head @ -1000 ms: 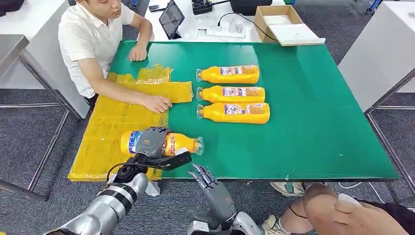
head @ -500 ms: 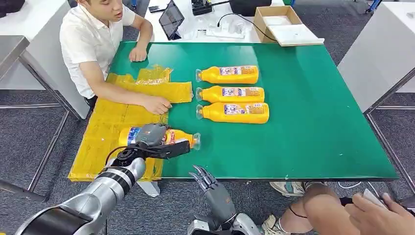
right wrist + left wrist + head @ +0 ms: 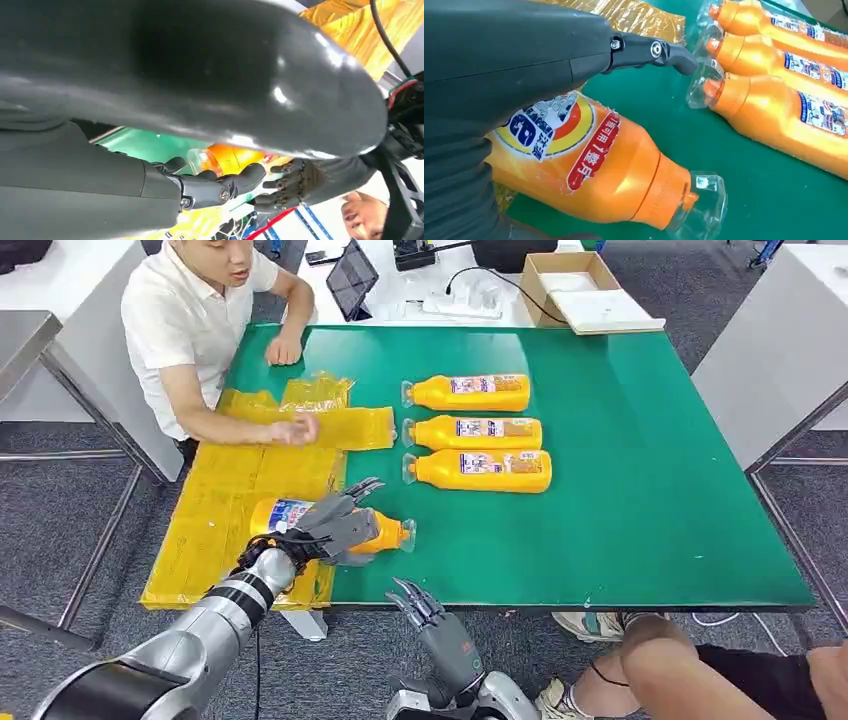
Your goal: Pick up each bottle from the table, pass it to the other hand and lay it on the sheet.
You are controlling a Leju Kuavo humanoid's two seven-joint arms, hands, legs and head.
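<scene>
Bottle (image 3: 330,523) lies on its side at lower left of the head view, its base on the yellow sheet (image 3: 215,510) and its clear cap (image 3: 407,533) out on the green table (image 3: 640,470), pointing right. The left hand (image 3: 335,525) is over the bottle's middle with its fingers (image 3: 362,487) spread apart and lifted; the left wrist view shows a finger stretched out above the bottle, not wrapped around it, so the hand grips nothing. Whether the palm touches the bottle cannot be told. The right hand (image 3: 425,615) is at lower centre, just below the table's near edge, its fingers apart and holding nothing.

Three more bottles lie in a row at centre of the head view, caps to the left: the far one (image 3: 468,392), the middle one (image 3: 475,432) and the near one (image 3: 480,470), the last two nearly touching. At upper left a person in a white shirt (image 3: 175,320) sits by the table, one hand (image 3: 298,427) on the far part of the sheet and the other (image 3: 283,348) on the green top. A cardboard box (image 3: 575,285) is at upper right, beyond the table.
</scene>
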